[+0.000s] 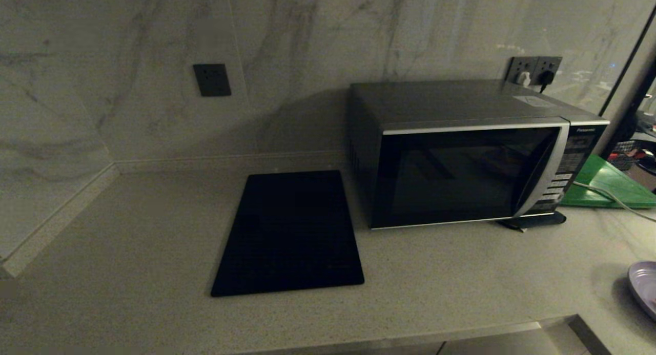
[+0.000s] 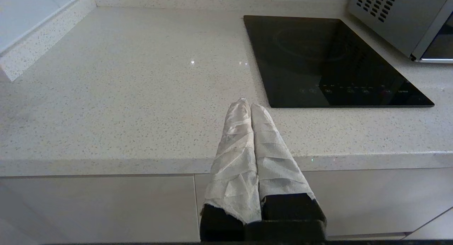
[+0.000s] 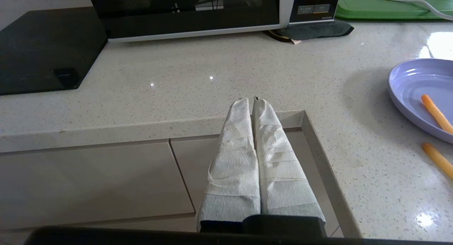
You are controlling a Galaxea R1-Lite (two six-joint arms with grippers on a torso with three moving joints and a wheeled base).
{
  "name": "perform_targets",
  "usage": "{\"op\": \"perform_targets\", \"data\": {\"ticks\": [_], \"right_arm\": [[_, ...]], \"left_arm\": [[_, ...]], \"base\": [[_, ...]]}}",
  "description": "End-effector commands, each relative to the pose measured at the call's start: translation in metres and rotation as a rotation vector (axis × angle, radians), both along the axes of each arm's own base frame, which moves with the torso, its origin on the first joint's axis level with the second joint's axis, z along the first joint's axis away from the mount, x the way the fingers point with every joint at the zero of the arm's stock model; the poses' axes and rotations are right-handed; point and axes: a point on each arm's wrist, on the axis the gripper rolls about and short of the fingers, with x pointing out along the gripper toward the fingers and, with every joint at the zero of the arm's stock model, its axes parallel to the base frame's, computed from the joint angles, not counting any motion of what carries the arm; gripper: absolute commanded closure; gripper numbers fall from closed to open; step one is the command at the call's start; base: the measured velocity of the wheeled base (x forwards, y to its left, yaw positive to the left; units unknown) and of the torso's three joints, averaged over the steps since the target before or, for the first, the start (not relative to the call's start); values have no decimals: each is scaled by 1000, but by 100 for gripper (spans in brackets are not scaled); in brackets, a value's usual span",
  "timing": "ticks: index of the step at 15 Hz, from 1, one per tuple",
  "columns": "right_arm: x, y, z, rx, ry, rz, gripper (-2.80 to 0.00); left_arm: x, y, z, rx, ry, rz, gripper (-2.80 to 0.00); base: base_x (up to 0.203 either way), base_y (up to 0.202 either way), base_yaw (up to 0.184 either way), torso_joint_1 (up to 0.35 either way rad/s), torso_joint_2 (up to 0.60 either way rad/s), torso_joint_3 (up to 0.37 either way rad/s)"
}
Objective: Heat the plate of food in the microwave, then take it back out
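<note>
Lavender round shallow plate of food (image 3: pixel 421 93) sits on the speckled stone counter (image 3: pixel 212 82), off to one side of the right gripper (image 3: pixel 252 100).
Both grippers, left gripper (image 2: pixel 247 105) included, have their jaws pressed together, empty, back at the counter's front edge. Count: one black-and-silver microwave (image 1: pixel 469 155), door shut, well ahead of the jaws; two orange food sticks visible, one on the plate, one beside it. Likely first step: open the door fully before lifting the plate level.

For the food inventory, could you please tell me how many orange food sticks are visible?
2: one food stick lies in the plate of food; another stick lies on the counter beside it. More may be hidden beyond the frame.
</note>
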Motion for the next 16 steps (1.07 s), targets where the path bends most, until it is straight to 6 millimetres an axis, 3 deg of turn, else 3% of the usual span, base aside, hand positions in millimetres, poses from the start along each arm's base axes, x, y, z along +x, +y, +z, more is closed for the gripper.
{"op": "perform_targets", "data": {"ticks": [1,16], "right_arm": [[0,0,0,1,2,0,0],[0,0,0,1,2,0,0]], "left_arm": [[0,0,0,0,1,1,0],[0,0,0,0,1,1,0]], "base": [[0,0,0,0,0,0],[0,0,0,0,0,0]]}}
